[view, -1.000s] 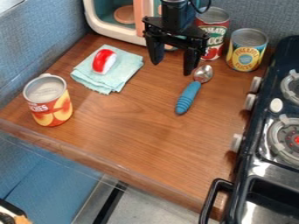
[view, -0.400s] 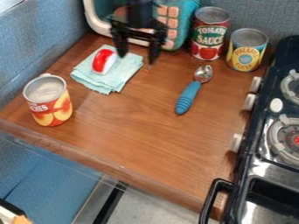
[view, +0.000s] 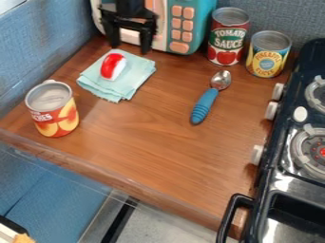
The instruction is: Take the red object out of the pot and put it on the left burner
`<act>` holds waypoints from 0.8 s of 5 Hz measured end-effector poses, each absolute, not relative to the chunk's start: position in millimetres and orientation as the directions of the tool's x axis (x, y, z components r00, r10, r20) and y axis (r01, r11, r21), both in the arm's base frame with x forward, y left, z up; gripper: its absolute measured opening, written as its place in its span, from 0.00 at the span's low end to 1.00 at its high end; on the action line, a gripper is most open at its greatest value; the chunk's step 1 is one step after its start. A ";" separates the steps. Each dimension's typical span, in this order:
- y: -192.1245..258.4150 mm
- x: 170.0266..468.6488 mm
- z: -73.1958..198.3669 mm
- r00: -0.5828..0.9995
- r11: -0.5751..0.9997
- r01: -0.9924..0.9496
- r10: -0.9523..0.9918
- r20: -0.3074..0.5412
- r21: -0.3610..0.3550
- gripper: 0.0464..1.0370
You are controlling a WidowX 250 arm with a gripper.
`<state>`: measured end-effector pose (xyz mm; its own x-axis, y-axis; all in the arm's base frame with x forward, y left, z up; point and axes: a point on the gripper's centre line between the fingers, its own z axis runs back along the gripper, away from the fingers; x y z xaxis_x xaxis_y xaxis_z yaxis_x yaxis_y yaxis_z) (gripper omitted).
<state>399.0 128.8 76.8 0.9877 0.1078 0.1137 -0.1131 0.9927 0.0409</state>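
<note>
Shifted toward the picture's left since the earlier frames: just the black gripper, out from in front of the tomato can and over to the cloth's far edge. Hangs with fingers spread, nothing held between. On the wooden counter, no change otherwise. From big to small: at the right, the black stove, with a near burner and a far burner; at the back, the toy microwave, just behind the fingers; then the pineapple can beside the tomato one, and the peach can at the left; next, the folded cloth, and the blue-handled spoon well to its right. Last and smallest, the red-and-white piece, most likely the one to be moved, lying on the cloth rather than inside any vessel. Seems to be the approach, with grasp and carry ahead. Calls next for easing forward over the piece, lowering with fingers astride, then closing firmly without pinching up cloth. After that, lift clear of cans and spoon and cross to the stove. Hard to tell which burner counts as left.
</note>
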 end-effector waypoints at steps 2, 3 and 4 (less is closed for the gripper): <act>144.8 396.1 55.8 0.992 0.991 -0.118 0.114 0.061 0.069 0.96; 150.4 393.5 52.6 0.992 0.988 -0.122 0.118 0.045 0.097 0.96; 152.0 386.2 31.4 0.993 0.988 -0.116 0.119 -0.026 0.103 0.96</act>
<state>386.2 152.0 31.4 0.9925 0.1192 -0.0264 -0.1160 0.9879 0.1028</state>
